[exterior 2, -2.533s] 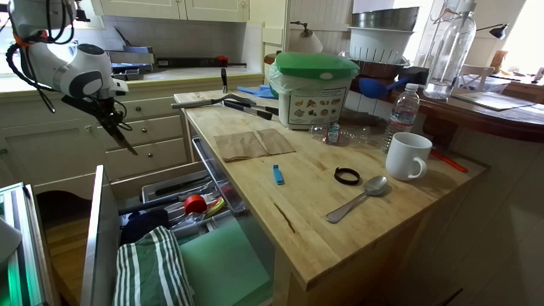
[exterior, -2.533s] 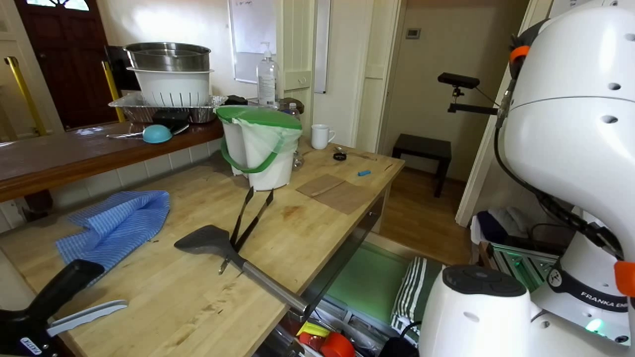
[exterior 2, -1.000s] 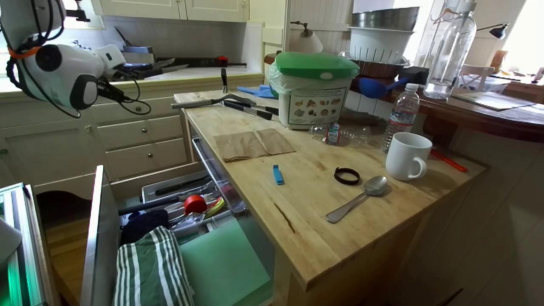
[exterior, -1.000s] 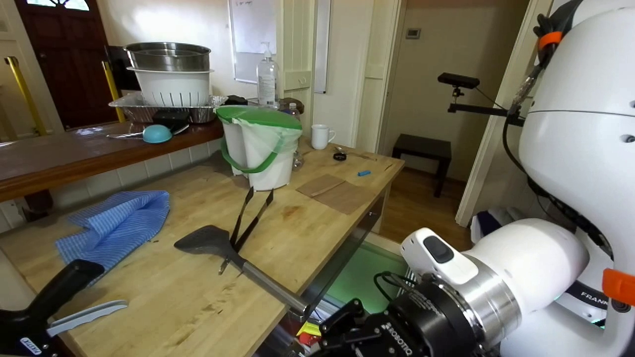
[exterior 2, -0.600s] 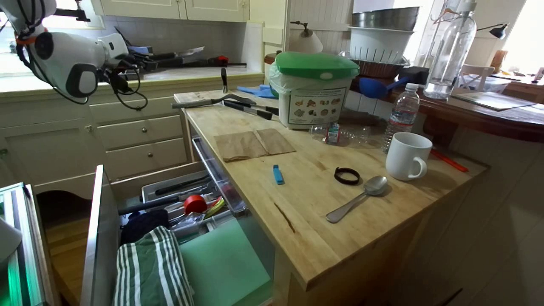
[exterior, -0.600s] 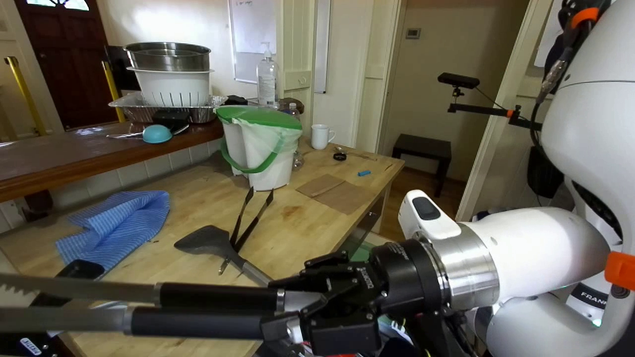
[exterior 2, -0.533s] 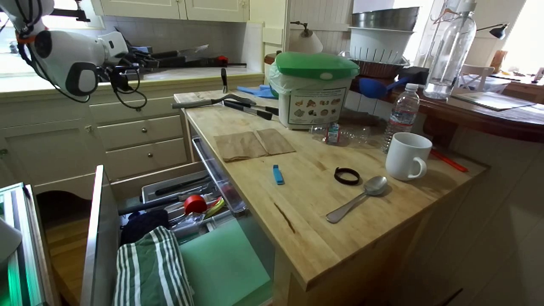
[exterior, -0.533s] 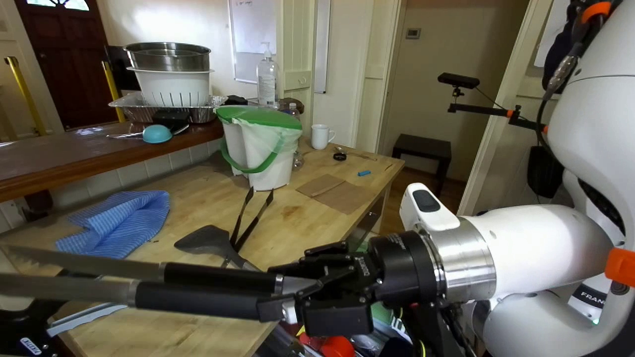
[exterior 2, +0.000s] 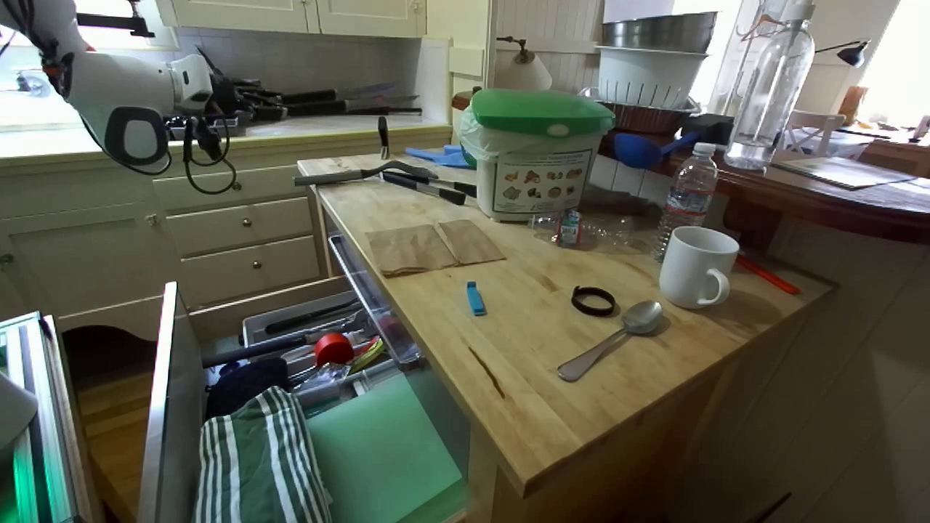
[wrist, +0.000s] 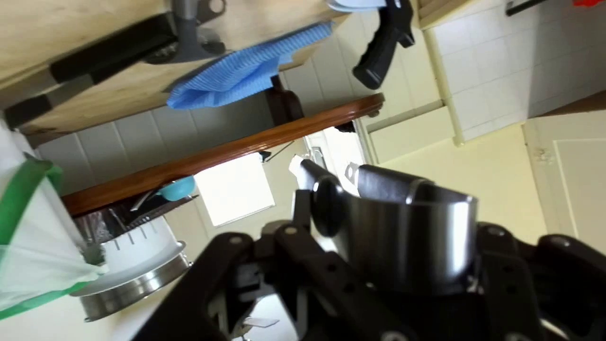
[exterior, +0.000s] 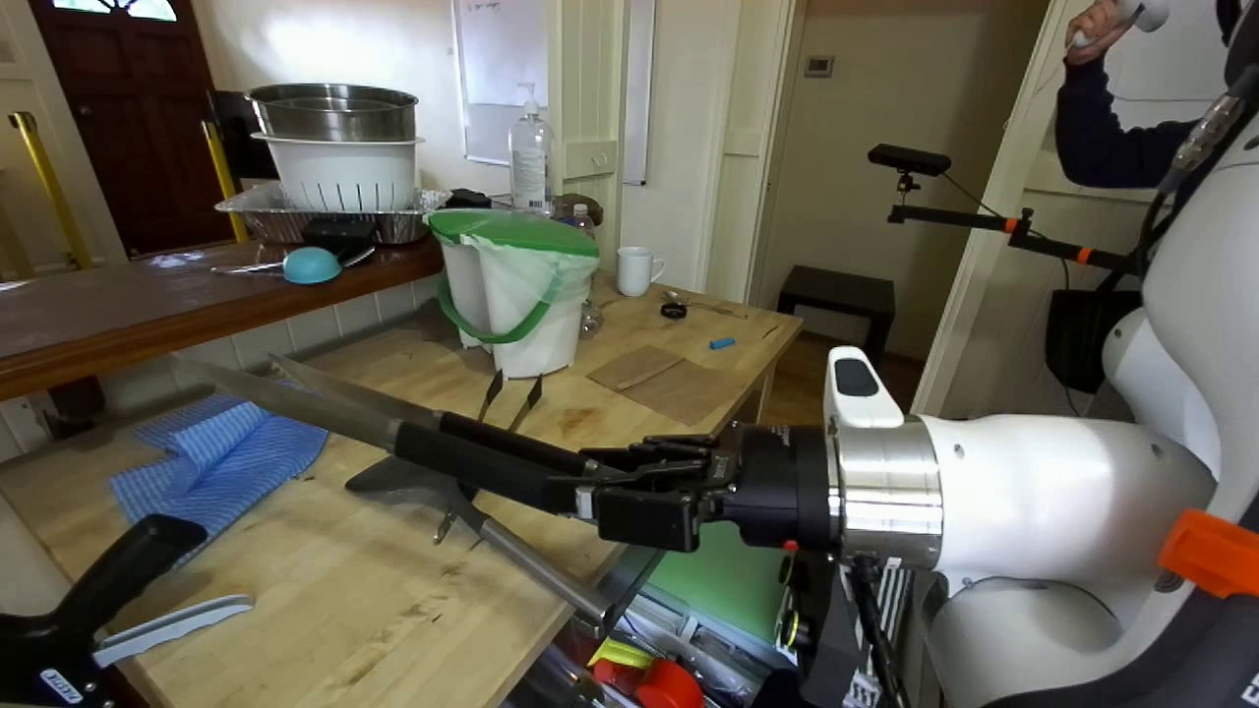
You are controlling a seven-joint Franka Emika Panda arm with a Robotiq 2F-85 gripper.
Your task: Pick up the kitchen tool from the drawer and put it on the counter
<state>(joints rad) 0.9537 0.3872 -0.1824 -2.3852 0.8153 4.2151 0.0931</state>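
Note:
My gripper [exterior: 587, 480] is shut on the bent metal end of the kitchen tool [exterior: 472, 462], which looks like long tongs with two black handles and silver ends. In the wrist view my gripper [wrist: 397, 222] has the tool's curved metal bow [wrist: 412, 241] between its fingers. The tool is held in the air, roughly level, its ends tilted up over the wooden counter [exterior: 325, 580]. It also shows in an exterior view [exterior 2: 312, 98]. The drawer [exterior 2: 385, 443] is open, with a green liner, a striped cloth [exterior 2: 254, 457] and utensils [exterior 2: 334, 350].
A black spatula [exterior: 408, 477] and other tongs [exterior: 511, 393] lie on the counter below the held tool. A blue cloth [exterior: 216, 442], a black pistol-grip tool [exterior: 118, 580] and a green-lidded white bin [exterior: 521, 285] are near. A raised brown ledge [exterior: 177, 295] runs behind.
My gripper has swung up from pointing down by the drawer to nearly level, carrying the tool over the counter. The tool's ends have risen. A person's arm has appeared behind the robot.

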